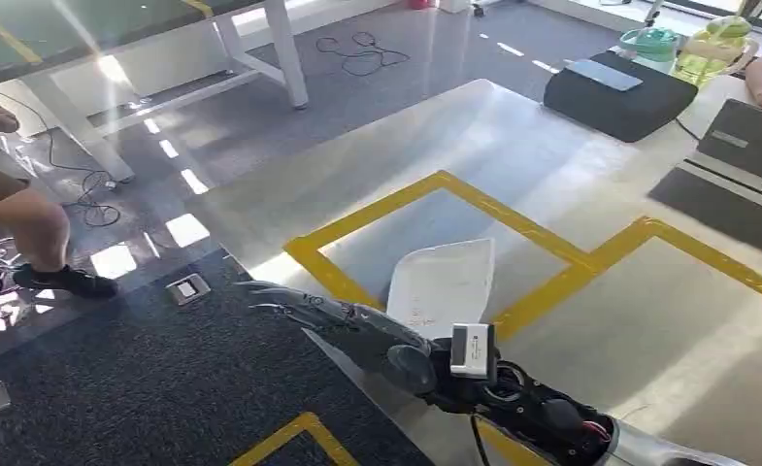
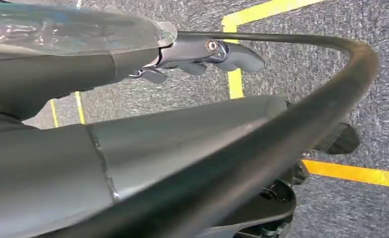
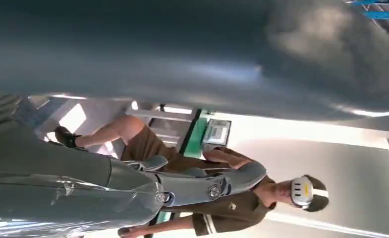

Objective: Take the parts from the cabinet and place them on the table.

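Grey carpet with yellow floor tape is filling the lower left of my head view; a pale glossy table (image 1: 551, 155) marked with yellow tape outlines (image 1: 542, 238) is taking up the centre and right. A white part (image 1: 445, 283) is lying flat on the table inside the nearer tape outline, at centre frame. My right hand (image 1: 309, 311) is reaching in from the lower right, fingers stretched out and holding nothing, just left of the part; I cannot tell whether they are touching. My left hand (image 2: 207, 52) is hanging over the carpet, fingers loosely extended, empty. A black case (image 1: 619, 92) is sitting at upper right. A person (image 3: 222, 198) wearing a headset is sitting nearby.
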Controlling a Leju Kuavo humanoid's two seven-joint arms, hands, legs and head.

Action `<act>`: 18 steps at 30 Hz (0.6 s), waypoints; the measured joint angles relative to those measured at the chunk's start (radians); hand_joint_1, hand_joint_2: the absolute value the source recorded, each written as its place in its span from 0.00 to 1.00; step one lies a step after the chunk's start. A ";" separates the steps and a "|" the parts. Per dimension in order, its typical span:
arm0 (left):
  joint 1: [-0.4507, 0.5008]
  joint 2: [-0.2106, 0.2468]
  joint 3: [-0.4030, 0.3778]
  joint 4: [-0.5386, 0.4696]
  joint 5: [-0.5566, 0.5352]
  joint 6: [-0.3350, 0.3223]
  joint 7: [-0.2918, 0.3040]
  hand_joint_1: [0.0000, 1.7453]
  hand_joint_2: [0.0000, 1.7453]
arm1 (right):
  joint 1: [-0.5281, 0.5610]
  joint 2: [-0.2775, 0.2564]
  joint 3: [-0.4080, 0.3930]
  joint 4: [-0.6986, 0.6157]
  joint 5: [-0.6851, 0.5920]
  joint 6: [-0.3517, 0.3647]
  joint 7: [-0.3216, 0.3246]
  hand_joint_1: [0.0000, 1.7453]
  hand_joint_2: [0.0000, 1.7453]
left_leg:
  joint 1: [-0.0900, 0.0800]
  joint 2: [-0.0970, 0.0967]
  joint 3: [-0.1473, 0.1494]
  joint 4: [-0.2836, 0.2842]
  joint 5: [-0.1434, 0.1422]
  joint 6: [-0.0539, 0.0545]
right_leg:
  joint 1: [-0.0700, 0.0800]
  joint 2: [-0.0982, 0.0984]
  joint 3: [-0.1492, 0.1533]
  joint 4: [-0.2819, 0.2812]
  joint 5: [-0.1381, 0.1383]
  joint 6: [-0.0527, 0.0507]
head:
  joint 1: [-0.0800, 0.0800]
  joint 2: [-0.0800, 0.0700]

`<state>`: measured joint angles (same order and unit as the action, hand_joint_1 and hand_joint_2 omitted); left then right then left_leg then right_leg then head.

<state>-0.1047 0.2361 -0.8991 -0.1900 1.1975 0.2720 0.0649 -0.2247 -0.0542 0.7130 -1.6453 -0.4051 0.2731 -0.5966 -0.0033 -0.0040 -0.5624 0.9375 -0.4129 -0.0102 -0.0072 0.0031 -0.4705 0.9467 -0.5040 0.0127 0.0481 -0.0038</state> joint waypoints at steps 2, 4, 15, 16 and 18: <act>0.000 0.000 0.000 0.000 0.000 0.000 0.000 0.00 0.00 | 0.000 0.000 0.000 0.000 0.000 0.000 0.000 0.00 0.00 | 0.000 0.000 0.000 0.000 0.000 0.000 | 0.000 0.000 0.000 0.000 0.000 0.000 | 0.000 0.000; 0.000 0.000 0.000 0.000 0.000 0.000 0.000 0.00 0.00 | 0.000 0.000 0.000 0.000 0.000 -0.001 0.000 0.00 0.00 | -0.001 0.000 0.000 0.001 0.000 0.000 | -0.001 0.000 0.000 0.000 0.000 0.000 | 0.000 0.000; 0.000 0.003 0.000 0.000 0.000 0.000 0.000 0.00 0.00 | 0.001 0.000 0.000 0.000 0.007 -0.001 -0.003 0.00 0.00 | -0.005 0.000 -0.003 0.011 -0.006 0.011 | -0.003 0.000 0.002 -0.003 0.001 0.004 | -0.002 0.000; 0.000 0.003 0.000 0.000 0.000 0.000 0.000 0.00 0.00 | 0.001 0.000 0.000 0.000 0.007 -0.001 -0.003 0.00 0.00 | -0.005 -0.001 -0.003 0.011 -0.007 0.012 | -0.003 0.000 0.003 -0.003 0.000 0.005 | -0.003 0.000; 0.000 0.004 0.000 0.000 0.000 -0.001 0.000 0.00 0.00 | 0.001 0.000 0.000 -0.002 0.010 -0.001 -0.004 0.00 0.00 | -0.006 -0.001 -0.004 0.012 -0.010 0.016 | -0.004 -0.001 0.003 -0.005 0.000 0.007 | -0.003 0.000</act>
<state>-0.1046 0.2403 -0.8991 -0.1900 1.1971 0.2708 0.0649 -0.2241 -0.0542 0.7134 -1.6468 -0.3948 0.2724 -0.6004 -0.0095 -0.0047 -0.5663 0.9493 -0.4226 0.0063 -0.0110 0.0022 -0.4674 0.9422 -0.5043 0.0198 0.0450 -0.0038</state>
